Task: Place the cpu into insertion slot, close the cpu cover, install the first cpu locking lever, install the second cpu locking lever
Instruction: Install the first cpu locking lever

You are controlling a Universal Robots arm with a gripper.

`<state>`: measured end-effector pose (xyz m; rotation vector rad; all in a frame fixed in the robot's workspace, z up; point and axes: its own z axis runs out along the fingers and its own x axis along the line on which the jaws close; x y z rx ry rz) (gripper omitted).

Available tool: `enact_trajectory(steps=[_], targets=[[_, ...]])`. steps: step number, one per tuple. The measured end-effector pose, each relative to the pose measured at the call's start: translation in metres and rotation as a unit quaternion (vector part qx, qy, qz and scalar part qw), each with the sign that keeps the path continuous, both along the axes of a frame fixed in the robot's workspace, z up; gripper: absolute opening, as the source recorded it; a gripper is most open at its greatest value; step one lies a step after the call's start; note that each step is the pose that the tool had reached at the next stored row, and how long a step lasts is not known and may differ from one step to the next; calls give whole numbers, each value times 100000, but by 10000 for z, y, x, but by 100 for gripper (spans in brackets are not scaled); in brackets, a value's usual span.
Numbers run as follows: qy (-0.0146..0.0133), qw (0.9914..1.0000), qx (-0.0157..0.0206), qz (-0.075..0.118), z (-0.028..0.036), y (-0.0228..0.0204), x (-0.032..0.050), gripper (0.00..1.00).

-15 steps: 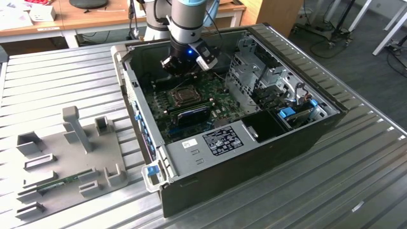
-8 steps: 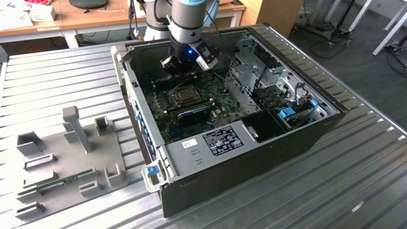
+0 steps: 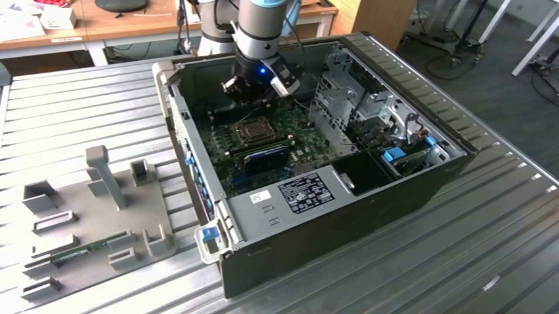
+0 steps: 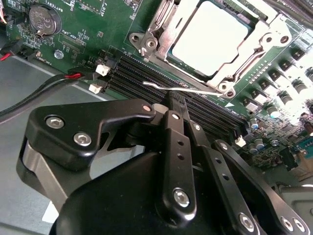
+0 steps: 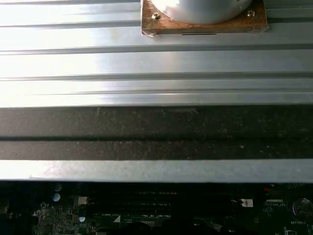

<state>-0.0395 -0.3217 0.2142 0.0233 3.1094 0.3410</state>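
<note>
The cpu lies flat in the insertion slot on the green board inside the open computer case. The silvery cpu cover lies down around it, and the chip's pale top shows through its window. A thin wire locking lever runs along the socket's edge beside the memory slots, its hooked end free. My gripper is shut with nothing between its fingers, the tips right at this lever; I cannot tell whether they touch. In the exterior view my gripper hangs inside the case just behind the socket.
Long black memory slots, a coin battery and red and black cables lie close by. A metal drive cage stands at the exterior view's right. A grey fixture plate sits on the ribbed table.
</note>
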Motion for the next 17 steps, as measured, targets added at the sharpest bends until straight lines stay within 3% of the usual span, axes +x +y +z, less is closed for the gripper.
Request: enact_trajectory(steps=[4, 7, 11, 12, 13, 14, 17], targets=[[51, 100000, 1, -37, 0, 0, 1, 10], [452, 99999, -34, -220, 0, 0, 5, 10], [514, 99998, -39, -228, 0, 0, 4, 10], [830, 99996, -30, -218, -2, 1, 6, 10], [1527, 99988, -26, -224, -3, 1, 7, 10], [1831, 99983, -40, -224, -2, 0, 7, 10], [1884, 99982, -46, -230, -2, 0, 6, 10]])
